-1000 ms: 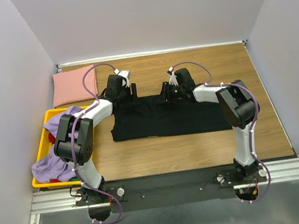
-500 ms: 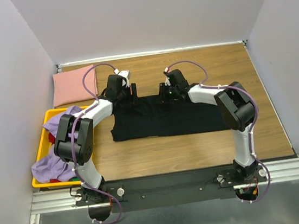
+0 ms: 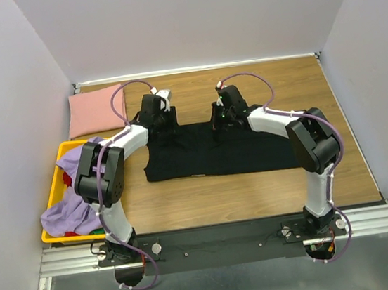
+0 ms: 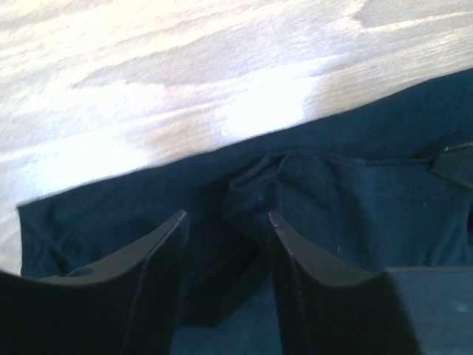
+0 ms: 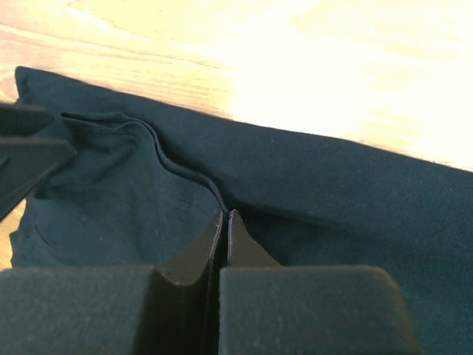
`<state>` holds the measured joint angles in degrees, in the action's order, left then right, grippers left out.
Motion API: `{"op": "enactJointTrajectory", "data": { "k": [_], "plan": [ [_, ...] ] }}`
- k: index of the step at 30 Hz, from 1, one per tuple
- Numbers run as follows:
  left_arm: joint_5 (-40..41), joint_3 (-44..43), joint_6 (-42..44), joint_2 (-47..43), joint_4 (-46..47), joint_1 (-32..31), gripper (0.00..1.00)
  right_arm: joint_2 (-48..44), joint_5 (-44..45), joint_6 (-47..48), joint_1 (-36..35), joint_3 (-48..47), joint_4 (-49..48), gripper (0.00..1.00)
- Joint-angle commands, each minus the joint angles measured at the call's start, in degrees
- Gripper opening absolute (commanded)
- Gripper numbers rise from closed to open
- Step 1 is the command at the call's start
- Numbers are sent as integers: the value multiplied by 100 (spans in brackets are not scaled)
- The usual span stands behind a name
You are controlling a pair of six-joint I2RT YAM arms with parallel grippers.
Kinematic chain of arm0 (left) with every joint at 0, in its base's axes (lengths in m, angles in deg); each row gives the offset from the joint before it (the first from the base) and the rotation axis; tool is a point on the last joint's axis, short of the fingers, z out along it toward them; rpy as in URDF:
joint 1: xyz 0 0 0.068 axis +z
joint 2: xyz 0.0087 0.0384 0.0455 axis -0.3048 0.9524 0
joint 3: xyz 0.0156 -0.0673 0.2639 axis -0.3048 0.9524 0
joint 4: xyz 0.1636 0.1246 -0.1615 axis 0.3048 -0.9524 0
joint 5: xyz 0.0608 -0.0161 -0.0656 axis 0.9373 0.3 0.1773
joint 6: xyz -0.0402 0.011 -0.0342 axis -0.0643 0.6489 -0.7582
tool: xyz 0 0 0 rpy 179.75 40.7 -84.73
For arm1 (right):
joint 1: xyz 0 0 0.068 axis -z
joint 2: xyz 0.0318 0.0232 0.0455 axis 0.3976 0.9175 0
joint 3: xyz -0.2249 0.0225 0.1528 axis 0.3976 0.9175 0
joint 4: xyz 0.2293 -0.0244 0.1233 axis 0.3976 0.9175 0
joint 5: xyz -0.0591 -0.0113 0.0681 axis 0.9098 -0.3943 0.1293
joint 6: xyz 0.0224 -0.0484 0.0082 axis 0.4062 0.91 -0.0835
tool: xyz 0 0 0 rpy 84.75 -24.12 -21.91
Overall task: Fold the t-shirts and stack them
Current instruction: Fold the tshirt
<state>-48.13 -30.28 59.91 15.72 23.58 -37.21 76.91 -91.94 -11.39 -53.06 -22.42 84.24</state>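
Black t-shirt (image 3: 217,158) near yellow crate (image 3: 55,182).

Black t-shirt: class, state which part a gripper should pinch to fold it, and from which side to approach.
Pinch the black t-shirt at its far edge, on either side of the neckline, coming down from above. It lies flat on the wooden table, so only that edge and the raised neckline wrinkle offer cloth loose enough to pinch.

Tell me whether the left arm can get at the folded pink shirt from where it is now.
Probably yes. The pink shirt lies just left of the left gripper with bare wood between; its open jaws only straddle the black t-shirt at its edge.
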Motion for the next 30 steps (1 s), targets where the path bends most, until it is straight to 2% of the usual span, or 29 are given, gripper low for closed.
{"op": "enactJointTrajectory", "data": {
  "k": [1,13,15,18,20,22,30],
  "plan": [
    [-300,-412,92,291,35,39,53,67,26,89,-34,-55,42,7],
    [-335,-976,207,960,-150,48,52,164,-106,116,-26,-3,-72,6],
    [-327,-959,216,968,-150,39,47,164,-106,116,-34,6,-90,6],
    [-326,-959,242,977,-150,39,24,173,-123,98,-34,15,-99,6],
    [-353,-1011,277,986,-185,48,15,173,-150,81,-34,15,-116,6],
    [-362,-1055,312,986,-246,39,0,164,-150,81,-34,24,-125,6],
    [-317,-1468,655,828,-378,48,0,129,-132,116,-34,138,-169,6]
  ]
}}
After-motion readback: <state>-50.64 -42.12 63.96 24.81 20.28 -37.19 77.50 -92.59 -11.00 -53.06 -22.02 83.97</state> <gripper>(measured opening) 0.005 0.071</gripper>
